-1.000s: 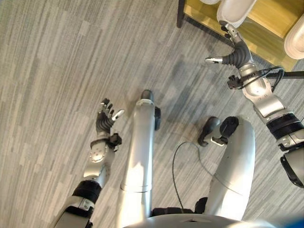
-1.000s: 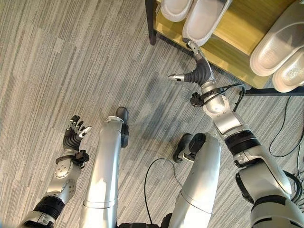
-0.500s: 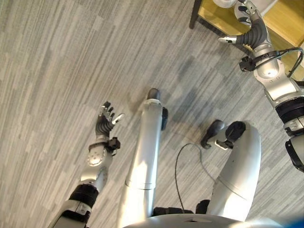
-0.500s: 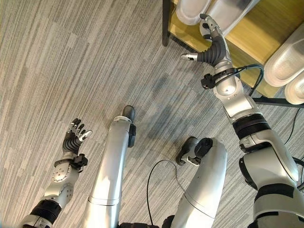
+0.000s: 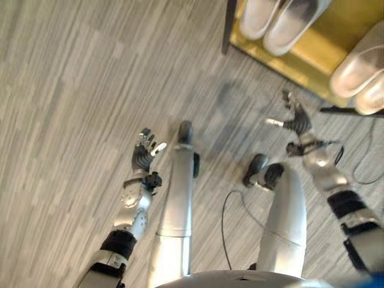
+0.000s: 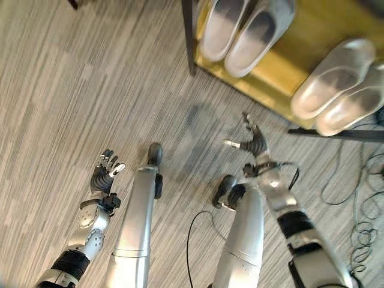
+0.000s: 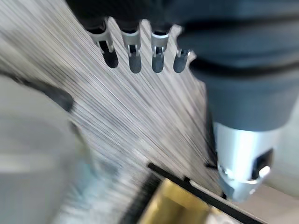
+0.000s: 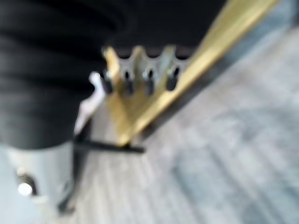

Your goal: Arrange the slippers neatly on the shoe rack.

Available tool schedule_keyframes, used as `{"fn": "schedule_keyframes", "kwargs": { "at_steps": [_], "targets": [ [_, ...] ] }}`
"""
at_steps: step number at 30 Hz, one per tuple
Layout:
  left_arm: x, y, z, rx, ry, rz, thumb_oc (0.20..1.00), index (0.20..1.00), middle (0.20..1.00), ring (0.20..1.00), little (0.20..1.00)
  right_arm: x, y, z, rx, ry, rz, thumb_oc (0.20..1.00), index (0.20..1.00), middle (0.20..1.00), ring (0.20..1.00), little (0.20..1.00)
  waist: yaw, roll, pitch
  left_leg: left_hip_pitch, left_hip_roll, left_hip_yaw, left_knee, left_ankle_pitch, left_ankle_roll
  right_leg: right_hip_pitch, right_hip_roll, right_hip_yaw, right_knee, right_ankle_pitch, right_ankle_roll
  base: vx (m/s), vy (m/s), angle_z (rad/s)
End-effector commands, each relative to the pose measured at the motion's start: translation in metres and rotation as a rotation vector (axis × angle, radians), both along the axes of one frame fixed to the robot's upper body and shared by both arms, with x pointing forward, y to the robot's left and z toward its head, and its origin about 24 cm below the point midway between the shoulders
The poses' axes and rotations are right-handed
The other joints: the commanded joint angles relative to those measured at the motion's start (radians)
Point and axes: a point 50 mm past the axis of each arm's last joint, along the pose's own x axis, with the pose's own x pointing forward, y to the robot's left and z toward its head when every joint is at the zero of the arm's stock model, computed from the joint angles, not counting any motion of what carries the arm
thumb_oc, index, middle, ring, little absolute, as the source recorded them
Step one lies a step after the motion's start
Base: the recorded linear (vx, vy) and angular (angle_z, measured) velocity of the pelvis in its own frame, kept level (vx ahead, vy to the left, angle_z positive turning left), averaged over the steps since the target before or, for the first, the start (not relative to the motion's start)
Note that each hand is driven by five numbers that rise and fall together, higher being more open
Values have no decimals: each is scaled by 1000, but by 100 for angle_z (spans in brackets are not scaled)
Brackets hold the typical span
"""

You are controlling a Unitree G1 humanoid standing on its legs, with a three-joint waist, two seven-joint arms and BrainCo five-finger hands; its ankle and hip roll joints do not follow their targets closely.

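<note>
Four pale slippers sit in two pairs on the yellow-wood shoe rack (image 6: 282,72): left pair (image 6: 240,30) side by side by the dark corner post (image 6: 187,36), right pair (image 6: 336,84) near the shelf's right end, heels slightly staggered; right hand (image 6: 255,143) over the grey plank floor (image 6: 72,90) just in front of the shelf edge, fingers spread, thumb out, holding nothing; left hand (image 6: 105,175) well apart from the rack, fingers relaxed and empty; risk, as I judge it: reaching in again could nudge a slipper askew or catch the shelf lip, undoing the neat row.
</note>
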Motion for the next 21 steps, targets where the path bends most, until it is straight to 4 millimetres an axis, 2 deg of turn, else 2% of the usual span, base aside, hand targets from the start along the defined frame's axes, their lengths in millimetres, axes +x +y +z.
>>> {"fn": "schedule_keyframes", "kwargs": {
  "at_steps": [1, 2, 3, 5, 6, 7, 8, 9, 10, 12, 13, 14, 15, 16, 17, 21],
  "targets": [
    [-18, 15, -17, 0, 58, 41, 1000, 1000, 1000, 1000, 1000, -1, -7, -1, -13, -22, -53, 1000, 1000, 1000, 1000, 1000, -10, 14, -21, 59, 66, -45, -123, 38, -24, 21, 51, 57, -114, 77, 44, -99, -2, -5],
    [-21, 15, -19, 2, 66, 34, 1000, 1000, 1000, 1000, 1000, -11, -12, -17, -8, 29, -86, 1000, 1000, 1000, 1000, 1000, -10, 14, -20, 98, 73, -49, -150, 44, -24, 65, 53, 44, -148, 84, 44, -99, -2, -6],
    [-21, 15, -19, 2, 66, 34, 1000, 1000, 1000, 1000, 1000, -11, -12, -17, -8, 29, -86, 1000, 1000, 1000, 1000, 1000, -10, 14, -19, 99, 73, -50, -151, 44, -24, 66, 53, 43, -149, 85, 44, -55, -10, -7],
    [-25, 16, -22, 12, 85, 6, 1000, 1000, 1000, 1000, 1000, -32, -19, -49, 57, 140, -156, 1000, 1000, 1000, 1000, 1000, -18, 13, -25, 191, 96, -51, -223, 63, -30, 160, 57, 22, -222, 106, 52, -63, -22, -4],
    [-29, 12, -27, 50, 118, -62, 1000, 1000, 1000, 1000, 1000, -45, -22, -68, 70, 216, -173, 1000, 1000, 1000, 1000, 1000, -19, 14, -32, 274, 108, -53, -288, 76, -33, 231, 61, 14, -270, 110, 58, -47, -22, -2],
    [-36, 10, -34, 62, 155, -107, 1000, 1000, 1000, 1000, 1000, -52, -25, -77, 58, 261, -179, 1000, 1000, 1000, 1000, 1000, -20, 18, -29, 316, 110, -49, -310, 82, -32, 270, 61, 7, -297, 121, 59, 0, 0, 0],
    [-36, 10, -34, 62, 156, -108, 1000, 1000, 1000, 1000, 1000, -52, -25, -78, 58, 261, -179, 1000, 1000, 1000, 1000, 1000, -20, 18, -27, 320, 111, -49, -312, 82, -32, 275, 61, 6, -300, 122, 59, 0, 0, 0],
    [-49, 7, -45, 101, 223, -210, 1000, 1000, 1000, 1000, 1000, -66, -31, -95, 22, 349, -192, 1000, 1000, 1000, 1000, 1000, -21, 25, -37, 420, 123, -37, -386, 101, -36, 365, 66, -14, -359, 141, 70, 13, -12, -10],
    [-57, 6, -52, 143, 264, -269, 1000, 1000, 1000, 1000, 1000, -73, -32, -103, 12, 393, -181, 1000, 1000, 1000, 1000, 1000, -22, 29, -46, 486, 129, -32, -442, 113, -40, 428, 78, -28, -401, 147, 80, 40, -14, -12],
    [-63, 5, -57, 145, 293, -293, 1000, 1000, 1000, 1000, 1000, -80, -34, -109, -4, 426, -185, 1000, 1000, 1000, 1000, 1000, -20, 34, -46, 546, 136, -25, -487, 125, -42, 482, 82, -41, -436, 158, 84, 50, -30, -7],
    [-74, 2, -68, 160, 352, -342, 1000, 1000, 1000, 1000, 1000, -92, -36, -121, -30, 493, -178, 1000, 1000, 1000, 1000, 1000, -20, 39, -61, 637, 142, -13, -557, 145, -50, 582, 89, -57, -515, 177, 94, -9, -55, -6],
    [-78, -1, -73, 192, 379, -369, 1000, 1000, 1000, 1000, 1000, -100, -35, -129, -33, 533, -179, 1000, 1000, 1000, 1000, 1000, -15, 48, -61, 710, 153, -9, -638, 203, -56, 649, 103, -78, -580, 227, 95, 21, -50, -2],
    [-80, -3, -78, 210, 400, -378, 1000, 1000, 1000, 1000, 1000, -104, -35, -134, -39, 558, -177, 1000, 1000, 1000, 1000, 1000, -12, 54, -59, 758, 156, -7, -672, 214, -56, 692, 108, -84, -615, 239, 96, -13, -7, -4],
    [-80, -3, -78, 210, 400, -378, 1000, 1000, 1000, 1000, 1000, -104, -35, -134, -39, 558, -177, 1000, 1000, 1000, 1000, 1000, -12, 55, -58, 758, 157, -7, -672, 214, -56, 693, 108, -84, -615, 239, 96, 93, -52, -9],
    [-81, -9, -83, 272, 422, -416, 1000, 1000, 1000, 1000, 1000, -116, -35, -145, -48, 616, -192, 1000, 1000, 1000, 1000, 1000, -14, 63, -65, 863, 167, -1, -753, 238, -62, 788, 119, -97, -685, 263, 108, 87, -96, -12],
    [-72, -21, -84, 385, 414, -446, 1000, 1000, 1000, 1000, 1000, -137, -35, -162, -61, 715, -212, 1000, 1000, 1000, 1000, 1000, -25, 79, -89, 1029, 190, 19, -873, 271, -68, 941, 140, -109, -801, 307, 123, 100, -87, -2]
  ]
}}
